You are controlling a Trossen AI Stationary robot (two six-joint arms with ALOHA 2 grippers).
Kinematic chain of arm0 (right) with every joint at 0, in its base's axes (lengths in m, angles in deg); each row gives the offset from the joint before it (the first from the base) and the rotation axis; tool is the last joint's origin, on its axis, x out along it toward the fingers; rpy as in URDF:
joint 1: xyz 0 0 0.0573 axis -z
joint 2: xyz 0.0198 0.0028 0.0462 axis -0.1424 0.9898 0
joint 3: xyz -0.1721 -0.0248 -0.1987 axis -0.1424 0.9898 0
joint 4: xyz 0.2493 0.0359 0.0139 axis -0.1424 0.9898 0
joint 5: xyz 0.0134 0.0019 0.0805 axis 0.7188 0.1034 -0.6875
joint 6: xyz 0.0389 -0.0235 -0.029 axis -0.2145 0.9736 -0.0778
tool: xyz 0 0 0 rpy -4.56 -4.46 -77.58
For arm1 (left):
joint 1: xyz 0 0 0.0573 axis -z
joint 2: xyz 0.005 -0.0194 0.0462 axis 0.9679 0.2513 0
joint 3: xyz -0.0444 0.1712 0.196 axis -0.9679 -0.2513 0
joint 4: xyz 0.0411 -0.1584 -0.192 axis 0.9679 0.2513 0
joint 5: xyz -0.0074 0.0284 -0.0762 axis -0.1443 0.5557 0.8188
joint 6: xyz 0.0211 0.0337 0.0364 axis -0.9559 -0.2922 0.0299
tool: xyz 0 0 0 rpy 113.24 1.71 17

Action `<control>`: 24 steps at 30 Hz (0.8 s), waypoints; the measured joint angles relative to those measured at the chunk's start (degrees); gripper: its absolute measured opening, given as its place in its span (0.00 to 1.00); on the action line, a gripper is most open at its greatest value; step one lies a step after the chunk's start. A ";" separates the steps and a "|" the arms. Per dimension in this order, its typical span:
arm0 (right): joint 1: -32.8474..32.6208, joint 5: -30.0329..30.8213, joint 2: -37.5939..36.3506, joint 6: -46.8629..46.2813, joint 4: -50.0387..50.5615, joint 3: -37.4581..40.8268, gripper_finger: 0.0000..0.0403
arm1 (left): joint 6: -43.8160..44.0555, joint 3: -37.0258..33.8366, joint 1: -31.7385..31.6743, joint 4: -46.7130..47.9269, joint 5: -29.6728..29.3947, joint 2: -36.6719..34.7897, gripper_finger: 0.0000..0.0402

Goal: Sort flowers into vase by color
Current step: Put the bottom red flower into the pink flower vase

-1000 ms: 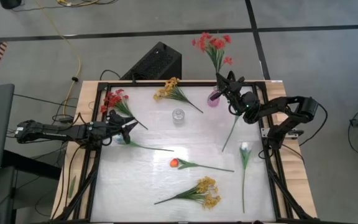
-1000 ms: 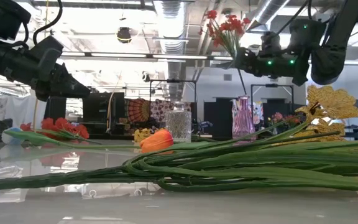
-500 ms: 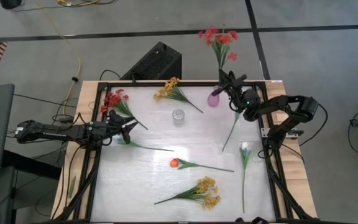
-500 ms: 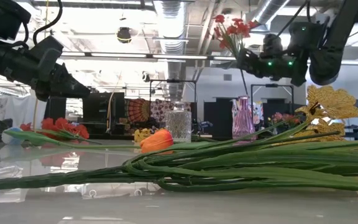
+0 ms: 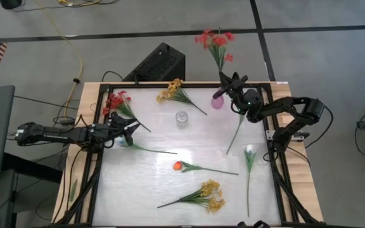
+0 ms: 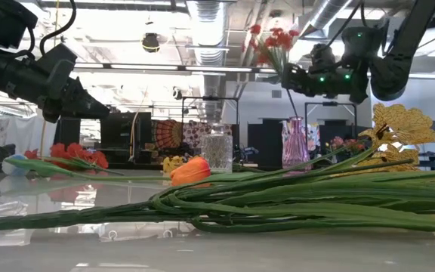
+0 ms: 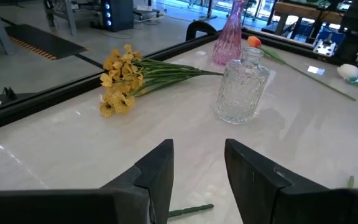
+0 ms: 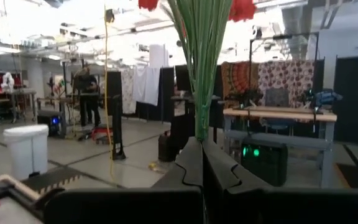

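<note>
The right pincer (image 5: 228, 83) is squeezed tight on the green stems of a red blossom spray (image 5: 215, 42), high above the pink glass vase (image 5: 218, 100). The left pincer (image 7: 197, 163) hangs partly open and empty at the white worktop's (image 5: 157, 183) left edge, just beside another red spray (image 5: 116, 101).

- No text, label, brand, number or sign can be read in any view (neither on the table, the vases and the arms, nor in the room beyond).
</note>
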 joint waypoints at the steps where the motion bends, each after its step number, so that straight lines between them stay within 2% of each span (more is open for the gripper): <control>1: -0.02 0.00 0.00 0.00 0.31 0.00 0.04 | -0.02 0.00 0.00 0.00 0.00 0.00 0.33; 13: -1.23 0.14 0.00 1.61 2.73 0.04 0.05 | 0.00 0.00 0.00 0.00 -0.02 -0.02 0.33; 19: -2.55 2.90 0.00 3.44 4.60 0.09 0.05 | 0.00 0.00 0.00 0.00 -0.02 0.00 0.33; 24: -4.12 2.91 0.00 7.73 5.20 0.73 0.13 | 0.00 0.00 0.00 0.00 0.00 0.00 0.33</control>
